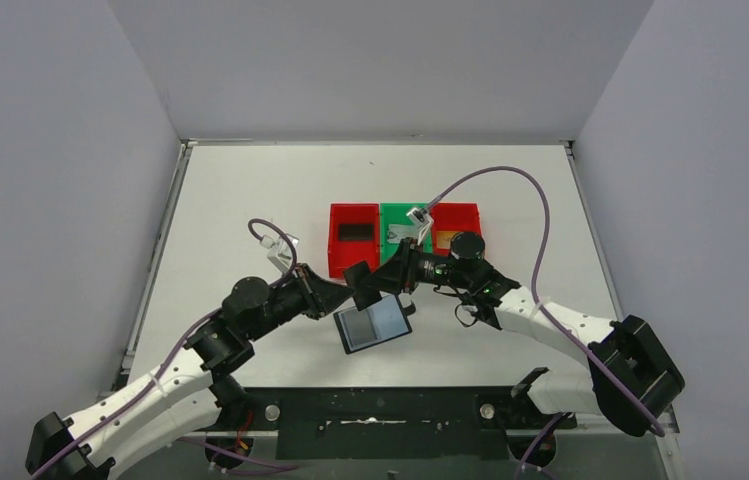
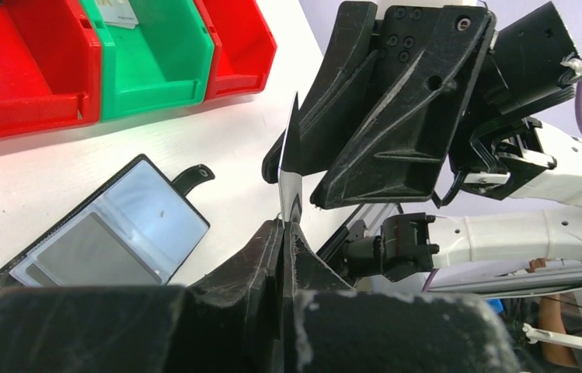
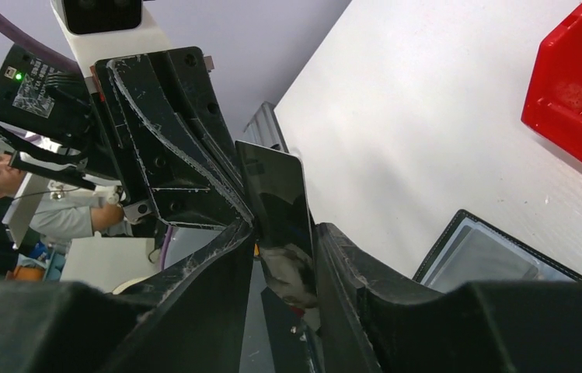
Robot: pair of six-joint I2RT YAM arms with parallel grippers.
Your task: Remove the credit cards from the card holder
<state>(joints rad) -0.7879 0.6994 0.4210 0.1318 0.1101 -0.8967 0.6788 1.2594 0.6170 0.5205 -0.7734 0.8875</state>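
White tabletop (image 1: 250,200), grey walls: one card passing between my two grippers.

My left gripper (image 2: 286,233) is clamped on a thin dark glossy card (image 3: 272,194), held edge-up. My right gripper (image 3: 284,249) has its jaws narrow either side of that card; I cannot tell whether they pinch. The flat black folding card holder (image 1: 375,325) lies open just below both hands, grey-blue pockets up. Judged step: handover. Next: right grips firmly, left lets go, then I carry the card to the red and green plastic bins (image 2: 155,85) beyond my hands.

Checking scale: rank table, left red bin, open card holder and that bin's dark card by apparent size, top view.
1. table
2. left red bin and open card holder: these look alike, so no ranking
3. dark card
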